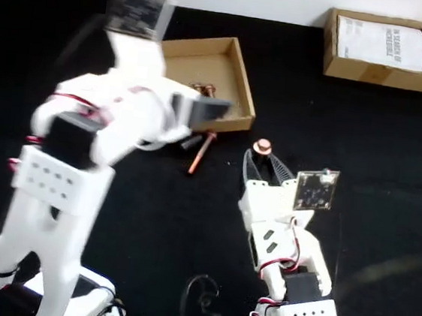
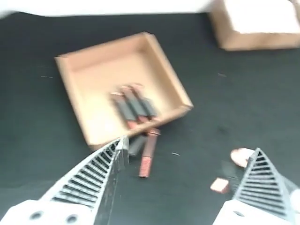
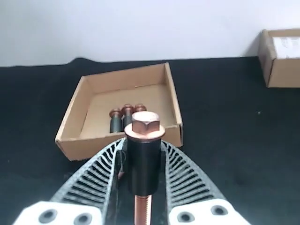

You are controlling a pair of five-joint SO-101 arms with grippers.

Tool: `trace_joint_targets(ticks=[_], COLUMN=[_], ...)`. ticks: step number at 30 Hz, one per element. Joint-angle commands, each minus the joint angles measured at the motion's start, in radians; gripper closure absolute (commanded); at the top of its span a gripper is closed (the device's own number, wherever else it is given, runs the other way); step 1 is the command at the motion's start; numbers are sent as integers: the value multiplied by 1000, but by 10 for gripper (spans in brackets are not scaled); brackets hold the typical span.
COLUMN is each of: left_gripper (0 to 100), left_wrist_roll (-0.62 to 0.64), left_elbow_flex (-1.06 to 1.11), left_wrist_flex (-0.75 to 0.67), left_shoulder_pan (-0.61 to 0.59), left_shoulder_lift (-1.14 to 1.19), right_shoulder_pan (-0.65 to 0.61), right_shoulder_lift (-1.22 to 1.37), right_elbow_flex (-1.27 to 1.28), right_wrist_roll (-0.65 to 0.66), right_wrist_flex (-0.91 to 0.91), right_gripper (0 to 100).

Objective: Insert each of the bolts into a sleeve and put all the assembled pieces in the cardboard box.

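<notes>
The open cardboard box [image 1: 242, 93] [image 2: 161, 63] [image 3: 172, 96] holds three bolts in dark sleeves [image 2: 133, 105] [image 3: 126, 119], lying side by side. On the table just in front of it lie a loose copper bolt [image 1: 202, 153] [image 2: 147, 152] and a dark sleeve [image 1: 190, 142] [image 2: 136, 144]. My left gripper [image 2: 190, 147] [image 1: 204, 112] hangs open above that loose pair, holding nothing. To the right of the box, my right gripper [image 3: 143, 147] [image 1: 262, 157] is shut on a black sleeve [image 3: 143, 164] with a copper bolt [image 3: 144, 125] through it, head pointing up.
A second cardboard box [image 1: 381, 44] [image 3: 281, 56] with a printed sheet in it stands at the back right. The small copper-coloured bit [image 2: 219, 185] near the right gripper is the tip of the bolt it holds. The white wall runs along the table's far edge.
</notes>
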Motion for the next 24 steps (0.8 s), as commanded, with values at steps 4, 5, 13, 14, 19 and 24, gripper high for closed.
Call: trace_joint_targets(ticks=[4,5,13,14,19,24], left_gripper=[628,628,628,628,628,628], left_wrist_roll=[-109,-127,-272,-285,-308,-308], left_elbow_flex=[-105,-97,185,255,651,1026], left_wrist_flex=[-26,-55,-404,-456,-692,-845], left_shoulder_pan=[-314,-351,-611,-628,-644,-576], left_shoulder_lift=[-73,-91,-364,-415,-700,-966], right_shoulder_pan=[7,7,7,7,2,2], right_shoulder_lift=[33,61,447,503,736,963], right_elbow_flex=[-248,-285,-727,-785,-1033,-1216], right_wrist_roll=[5,5,5,5,5,5], right_wrist_flex=[96,108,251,265,286,286], right_gripper=[991,991,991,991,991,991])
